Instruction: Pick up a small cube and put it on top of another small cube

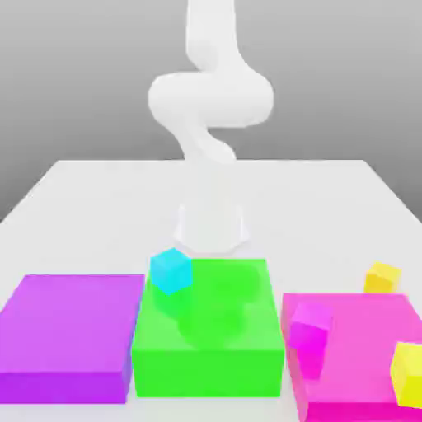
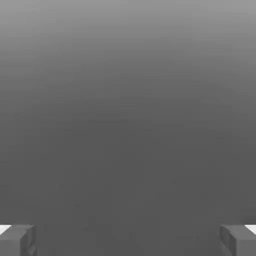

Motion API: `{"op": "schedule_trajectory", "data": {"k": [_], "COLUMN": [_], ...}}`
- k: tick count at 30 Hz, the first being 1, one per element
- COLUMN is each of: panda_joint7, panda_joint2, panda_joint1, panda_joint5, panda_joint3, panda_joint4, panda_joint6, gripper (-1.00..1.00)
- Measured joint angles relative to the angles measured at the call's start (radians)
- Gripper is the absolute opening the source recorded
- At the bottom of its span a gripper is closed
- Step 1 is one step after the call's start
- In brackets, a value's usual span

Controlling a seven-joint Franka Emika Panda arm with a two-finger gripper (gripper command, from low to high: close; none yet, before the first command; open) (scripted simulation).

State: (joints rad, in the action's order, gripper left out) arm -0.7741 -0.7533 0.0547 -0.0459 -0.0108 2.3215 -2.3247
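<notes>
— While we look at the exterior view, where do we find the golden-yellow cube?
— At the right edge, behind the pink block. We see the cyan cube left of centre, on the green block.
— And the gripper?
— Its fingers stand wide apart, grasping nothing.

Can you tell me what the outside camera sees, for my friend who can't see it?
A white robot arm stands behind three flat blocks: purple, green, pink. A cyan cube sits on the green block's corner.
</notes>
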Motion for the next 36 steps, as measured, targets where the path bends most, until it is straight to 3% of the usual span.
{"op": "schedule_trajectory", "data": {"k": [11, 21, 29, 36], "panda_joint7": [0.105, 0.162, 0.159, 0.097], "panda_joint2": [0.215, 0.408, 0.553, 0.671], "panda_joint1": [0.223, 0.384, 0.483, 0.552], "panda_joint5": [-0.191, -0.312, -0.342, -0.284], "panda_joint3": [0.003, 0.079, 0.176, 0.269], "panda_joint4": [0.092, 0.172, 0.24, 0.306], "panda_joint6": [-0.098, -0.183, -0.264, -0.351], "gripper": [0.0, 0.0, 0.0, 0.0]}}
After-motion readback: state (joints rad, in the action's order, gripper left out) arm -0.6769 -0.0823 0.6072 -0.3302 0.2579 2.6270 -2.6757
